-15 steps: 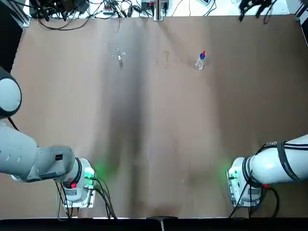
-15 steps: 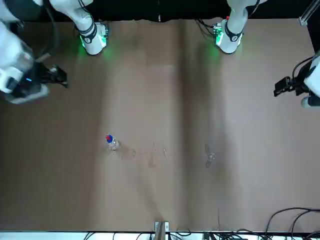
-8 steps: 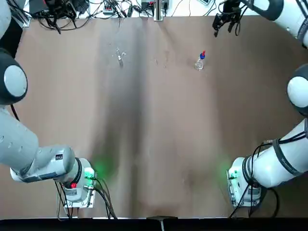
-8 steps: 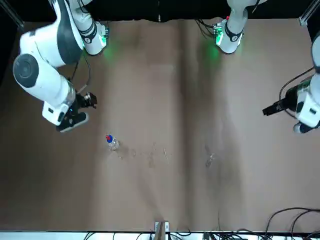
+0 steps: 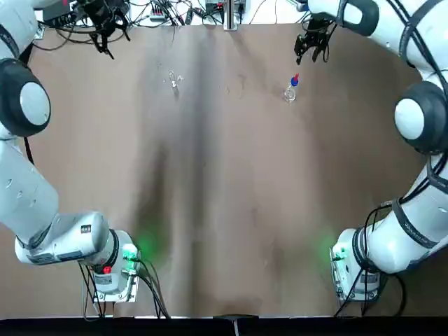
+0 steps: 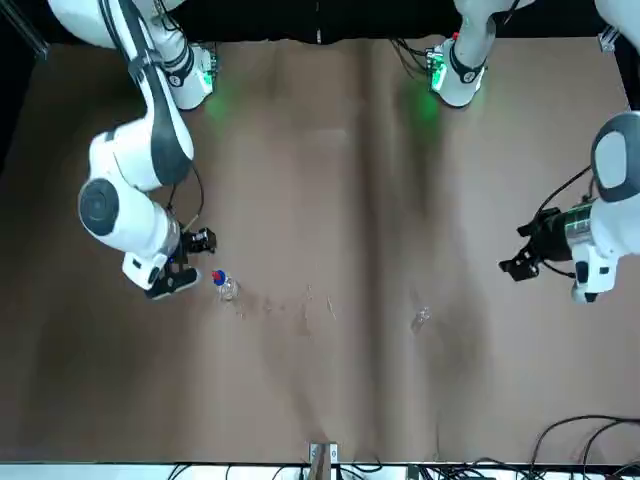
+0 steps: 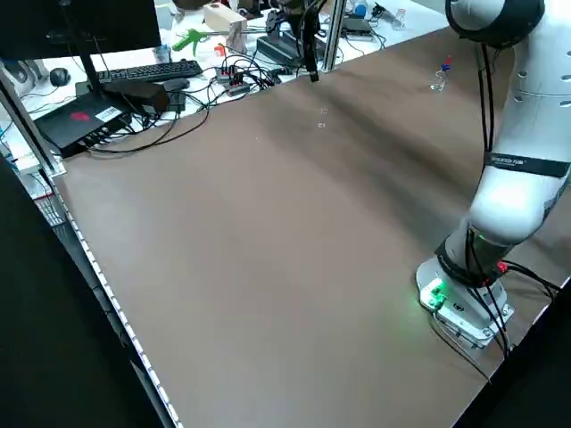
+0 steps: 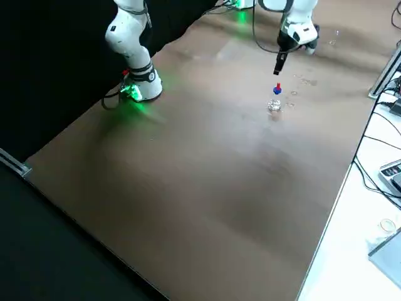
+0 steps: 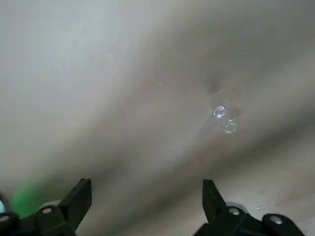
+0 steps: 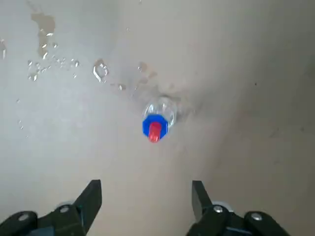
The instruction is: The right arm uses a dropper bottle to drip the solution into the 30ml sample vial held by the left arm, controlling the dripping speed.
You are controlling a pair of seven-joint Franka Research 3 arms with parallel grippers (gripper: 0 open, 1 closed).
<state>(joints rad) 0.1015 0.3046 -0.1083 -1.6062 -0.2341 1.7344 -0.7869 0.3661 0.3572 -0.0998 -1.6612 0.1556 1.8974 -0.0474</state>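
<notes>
Dropper bottle and sample vial, both ungripped on the bench

Entries listed outward from the robot's bases.

1. Dropper bottle. Stood upright on the robot's right part of the bench. Topped by a blue collar and a red bulb. To be judged light and easily tipped; the clear body probably firm, the bulb soft. A level hold is best taken on the body beneath the collar, the bulb being left unsqueezed until dripping is wanted. Slipperiness is to be expected if the wall is wet, droplets being scattered nearby.

2. Sample vial. Placed well apart, on the robot's left part of the bench. Colourless, transparent; whether upright or lying cannot be told. Presumed light, rigid, smooth and breakable if glass. Light pressure around the body is advised, the mouth being kept uncovered.

3. Right pincer. Held above the bench, near the bottle and slightly beyond it. Fingers spread wide, nothing between them; arm reached outward, wrist camera directed downward at the bottle.

4. Left pincer. Held aloft toward the far left edge, beyond the vial. Fingers likewise parted and unladen; arm extended, wrist bent downward.
</notes>
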